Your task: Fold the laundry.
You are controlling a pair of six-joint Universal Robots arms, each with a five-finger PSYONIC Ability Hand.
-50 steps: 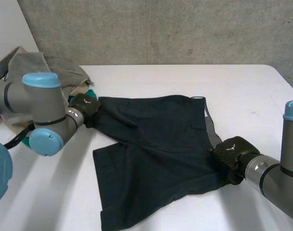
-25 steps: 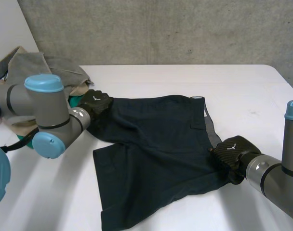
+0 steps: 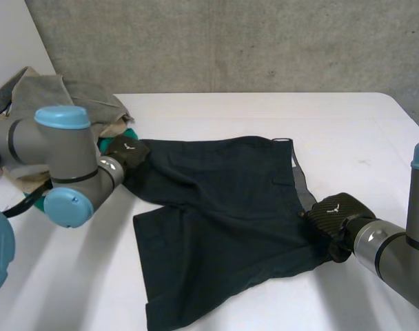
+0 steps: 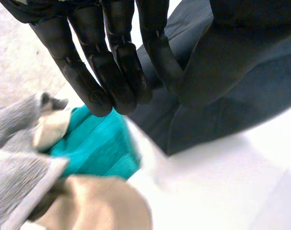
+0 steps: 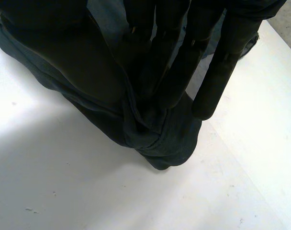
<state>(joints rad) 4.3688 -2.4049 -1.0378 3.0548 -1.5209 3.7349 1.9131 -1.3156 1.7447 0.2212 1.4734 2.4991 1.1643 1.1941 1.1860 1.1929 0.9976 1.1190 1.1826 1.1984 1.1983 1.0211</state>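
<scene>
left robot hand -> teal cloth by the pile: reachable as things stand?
Probably in reach: the teal cloth lies just past the fingertips of the left robot hand, with nothing between. But that hand seems to pinch a corner of the dark shorts, so it would need to let go first.

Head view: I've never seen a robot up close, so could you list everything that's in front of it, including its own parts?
shorts: one, dark, spread across the middle of the table
grey cloth: one, grey, piled at the table's far left corner
teal cloth: one, teal, in that pile, next to the shorts
beige cloth: one, beige, in the same pile
table: one, white, under everything
wall: one, grey concrete, behind the table
arms: two, grey with light-blue caps, one at each side
left hand: one, black, pinching the shorts' far left corner
right hand: one, black, pinching the shorts' right edge
</scene>
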